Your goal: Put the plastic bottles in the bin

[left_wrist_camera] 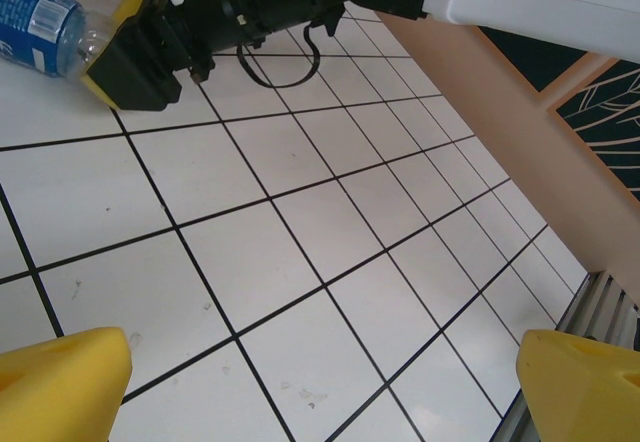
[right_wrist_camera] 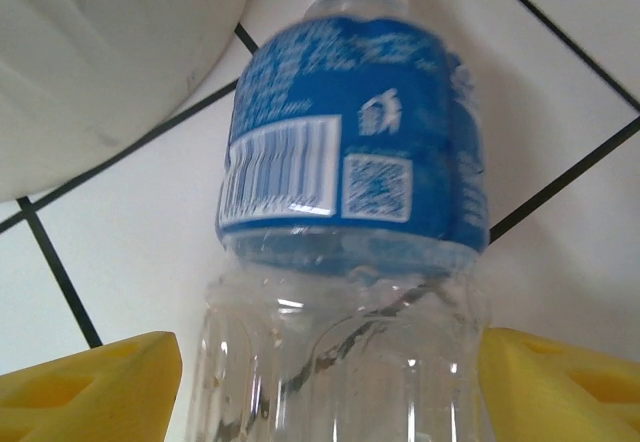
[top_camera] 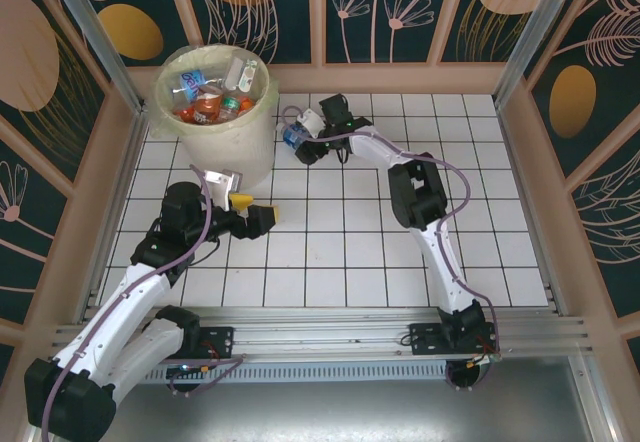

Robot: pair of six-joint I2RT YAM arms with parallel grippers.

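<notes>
A clear plastic bottle (top_camera: pixel 292 138) with a blue label (right_wrist_camera: pixel 350 162) and a white cap lies close to the bin's right side. My right gripper (top_camera: pixel 302 132) is open around its clear lower body, a yellow finger (right_wrist_camera: pixel 90 387) on each side. The left wrist view catches the same bottle (left_wrist_camera: pixel 40 22) sticking out of that gripper. The cream-white bin (top_camera: pixel 237 147) stands at the back left and holds several plastic bottles (top_camera: pixel 210 97) with red, orange and blue labels. In front of the bin, my left gripper (top_camera: pixel 258 210) is open over bare tiles, with nothing between its yellow fingers (left_wrist_camera: pixel 60 387).
The bin's curved wall (right_wrist_camera: pixel 100 52) rises just left of the bottle. White tiles with black lines (top_camera: pixel 340 252) cover the table. A peach-coloured wall frame (top_camera: pixel 525 162) bounds it on the right, and a metal rail (top_camera: pixel 330 322) runs along the near edge.
</notes>
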